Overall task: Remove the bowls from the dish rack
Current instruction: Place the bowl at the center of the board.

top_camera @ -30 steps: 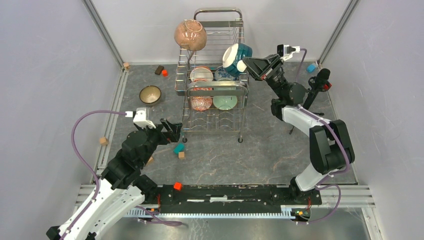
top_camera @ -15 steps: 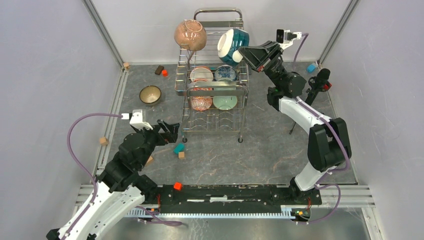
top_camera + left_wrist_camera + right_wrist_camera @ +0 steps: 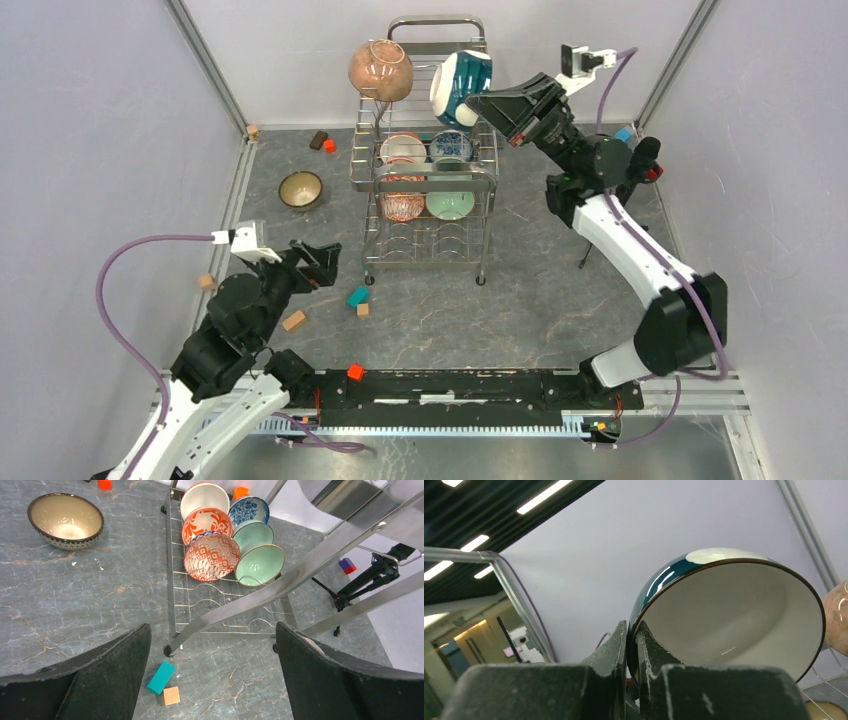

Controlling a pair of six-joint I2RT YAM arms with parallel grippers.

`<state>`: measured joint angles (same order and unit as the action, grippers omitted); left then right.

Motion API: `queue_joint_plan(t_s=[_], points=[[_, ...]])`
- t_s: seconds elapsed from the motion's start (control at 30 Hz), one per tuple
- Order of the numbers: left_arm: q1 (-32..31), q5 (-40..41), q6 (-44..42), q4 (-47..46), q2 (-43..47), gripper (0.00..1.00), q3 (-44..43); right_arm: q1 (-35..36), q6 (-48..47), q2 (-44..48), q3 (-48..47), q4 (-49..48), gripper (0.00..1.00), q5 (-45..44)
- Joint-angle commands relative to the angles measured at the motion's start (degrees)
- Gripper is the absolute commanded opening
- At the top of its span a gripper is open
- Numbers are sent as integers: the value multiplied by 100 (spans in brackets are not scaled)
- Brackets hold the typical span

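**Fingers (image 3: 616,647) of the right gripper (image 3: 480,103) pinching the teal bowl (image 3: 460,84)**

Fingers of the right gripper are closing tightly on the rim of the teal bowl, one inside and one outside. They are holding it tilted in the air above the top level of the dish rack (image 3: 434,171), near the pink speckled bowl (image 3: 381,70) at the rack's top left corner.

The left gripper (image 3: 326,262) is hovering near the front left leg of the rack, with its fingers spread wide and nothing between them.

In the lower level, the red-patterned bowl (image 3: 210,556) and the pale green bowl (image 3: 260,564) are standing on edge side by side, with more bowls behind them. The dark patterned bowl (image 3: 66,521) is sitting upright on the table, left of the rack.
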<state>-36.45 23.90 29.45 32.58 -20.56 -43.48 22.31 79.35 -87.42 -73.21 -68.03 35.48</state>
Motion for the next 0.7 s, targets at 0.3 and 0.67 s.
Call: queue_joint_plan(t_s=[0.3, 0.67], points=[[-9, 452, 566, 794, 8, 100, -734, 1111, -5376, 2540, -818, 5880, 0, -396], [-7, 394, 491, 1281, 62, 100, -569, 3484, -8281, 3296, -610, 8842, 0, -3139]])
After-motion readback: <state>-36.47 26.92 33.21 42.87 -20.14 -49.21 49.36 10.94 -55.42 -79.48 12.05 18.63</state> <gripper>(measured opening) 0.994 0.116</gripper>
